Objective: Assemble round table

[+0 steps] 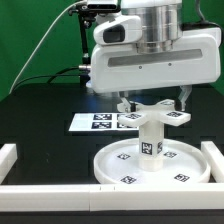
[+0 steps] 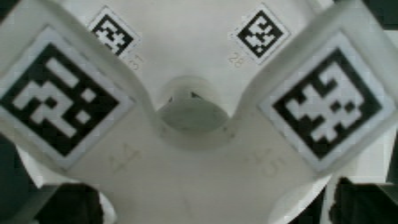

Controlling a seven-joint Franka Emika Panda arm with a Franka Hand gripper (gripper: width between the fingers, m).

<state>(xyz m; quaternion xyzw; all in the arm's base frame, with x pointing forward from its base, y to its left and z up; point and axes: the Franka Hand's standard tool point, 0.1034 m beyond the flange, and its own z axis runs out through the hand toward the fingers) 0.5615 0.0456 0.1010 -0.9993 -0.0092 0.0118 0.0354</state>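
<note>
The large round disc (image 1: 112,166) lies flat at the front of the black table. The short thick post (image 1: 150,142) stands upright at its centre. The armed foot piece (image 1: 155,114) sits on top of the post, its tagged arms spread to both sides. My gripper (image 1: 153,104) hangs straight above it, one finger at each side, shut on the foot piece. In the wrist view the foot piece (image 2: 196,115) fills the frame, with tags on its arms, and my gripper (image 2: 214,205) has dark fingertips (image 2: 68,205) at its edges.
The marker board (image 1: 95,122) lies flat behind the disc, towards the exterior view's left. White rails (image 1: 100,196) edge the black surface at the front, with one at each side (image 1: 8,158). A green backdrop stands behind.
</note>
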